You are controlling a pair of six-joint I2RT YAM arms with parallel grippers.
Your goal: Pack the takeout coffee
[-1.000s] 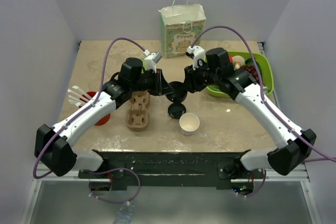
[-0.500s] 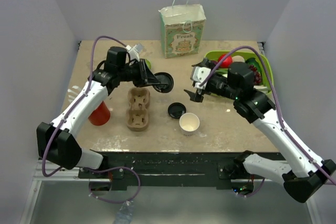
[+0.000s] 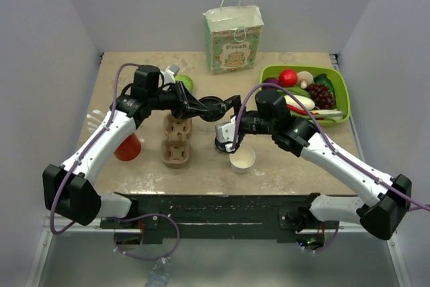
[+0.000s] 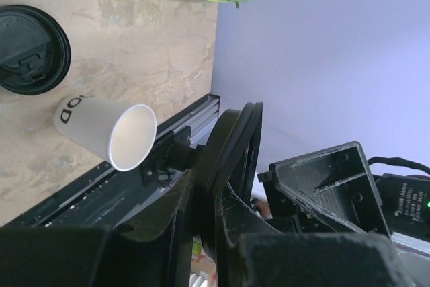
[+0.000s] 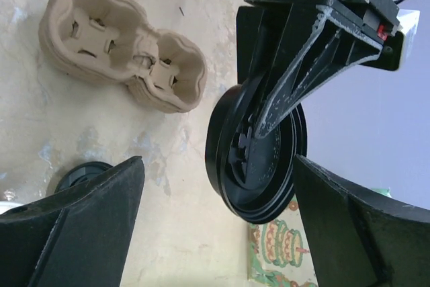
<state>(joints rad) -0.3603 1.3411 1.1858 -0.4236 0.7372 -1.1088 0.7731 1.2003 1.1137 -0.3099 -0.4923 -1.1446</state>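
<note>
The white paper cup [image 3: 242,158] is standing upright and bare on the tabletop [image 3: 295,156], mouth up, close to the near edge. The left gripper [image 3: 205,107] is pinching a round black lid [image 3: 215,107] by its rim and carrying it roughly level in the air, so the lid's flat faces are turned up and down. From that lid, the cup is lying toward the robot's right and nearer the arm bases, well below it. In my judgement the lid is already roughly flat.

The right gripper [image 3: 227,122] is hanging empty with its fingers [image 5: 74,233] spread wide. It is the nearer one to the cup, just behind it and facing the held lid.

Counting what is out:
- one white cup
- two black lids: the held one and a loose lid [image 3: 225,144] lying flat just beside the cup
- one pulp carrier [image 3: 177,140] with two wells, both empty
- one red cup [image 3: 127,146]
- one paper bag [image 3: 233,39] at the back
- one green tray [image 3: 339,95] of play food
</note>
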